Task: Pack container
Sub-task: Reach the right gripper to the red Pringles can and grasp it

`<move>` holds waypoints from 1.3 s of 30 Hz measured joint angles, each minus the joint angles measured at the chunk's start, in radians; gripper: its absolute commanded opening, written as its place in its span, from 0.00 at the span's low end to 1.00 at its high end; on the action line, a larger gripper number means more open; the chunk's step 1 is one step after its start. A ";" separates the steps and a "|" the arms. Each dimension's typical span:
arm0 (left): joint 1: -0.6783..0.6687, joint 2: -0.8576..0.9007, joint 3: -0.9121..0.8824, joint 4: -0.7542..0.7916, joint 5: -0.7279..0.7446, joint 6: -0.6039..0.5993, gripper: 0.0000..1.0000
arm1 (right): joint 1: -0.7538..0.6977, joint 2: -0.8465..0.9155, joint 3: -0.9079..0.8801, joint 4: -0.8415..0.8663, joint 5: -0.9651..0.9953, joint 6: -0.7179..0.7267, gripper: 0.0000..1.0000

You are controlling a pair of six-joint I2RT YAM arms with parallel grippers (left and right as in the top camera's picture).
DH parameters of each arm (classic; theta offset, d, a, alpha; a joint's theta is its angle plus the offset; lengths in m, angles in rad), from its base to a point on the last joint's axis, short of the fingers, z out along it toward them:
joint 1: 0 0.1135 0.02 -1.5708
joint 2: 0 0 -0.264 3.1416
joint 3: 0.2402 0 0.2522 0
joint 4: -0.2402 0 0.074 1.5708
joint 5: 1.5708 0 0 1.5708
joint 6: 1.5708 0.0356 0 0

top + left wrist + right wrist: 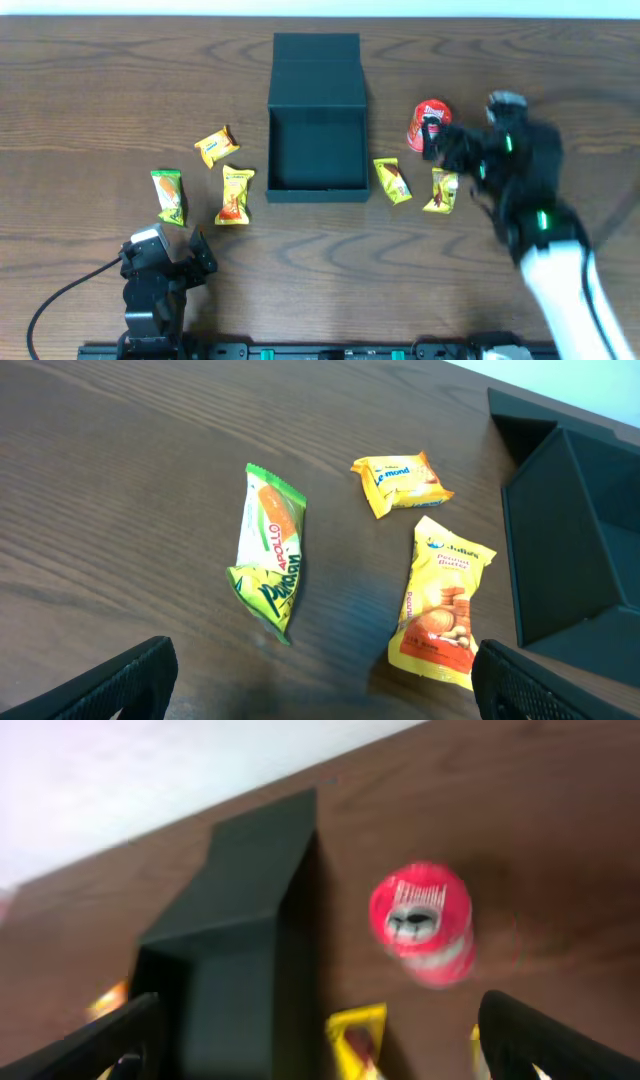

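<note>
The dark teal container (318, 150) stands open at mid-table with its lid (316, 58) folded back and nothing inside. Left of it lie a green packet (170, 195), a small yellow packet (215, 145) and an orange-yellow packet (236, 194). On the right side lie two yellow packets (392, 181) (442, 190) and a red can (430, 123). My left gripper (168, 243) (325, 690) is open, low and short of the green packet (268, 550). My right gripper (447, 150) (325, 1050) hangs open over the right packets, near the can (422, 920).
The wrist views show the container's side wall (575, 540) (230, 960) close to each gripper. Bare wood table (100, 90) spreads to the far left and along the front. The table's back edge meets a white wall (150, 770).
</note>
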 measured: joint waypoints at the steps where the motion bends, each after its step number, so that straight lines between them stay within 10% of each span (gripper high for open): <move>1: 0.000 0.000 0.000 0.001 0.000 0.000 0.95 | 0.000 0.094 0.085 -0.053 0.020 -0.025 0.99; 12: 0.000 0.001 0.000 0.000 0.000 0.000 0.95 | -0.003 0.800 0.784 -0.517 0.150 -0.150 0.99; 22: 0.000 0.001 0.000 0.000 0.000 0.000 0.95 | -0.005 0.918 0.801 -0.595 0.159 -0.169 0.99; 29: 0.000 0.001 0.000 0.000 0.000 0.000 0.95 | -0.005 0.919 0.803 -0.632 0.156 -0.185 0.68; 39: 0.000 0.001 0.000 0.000 0.000 0.000 0.95 | -0.005 0.919 0.810 -0.678 0.157 -0.183 0.64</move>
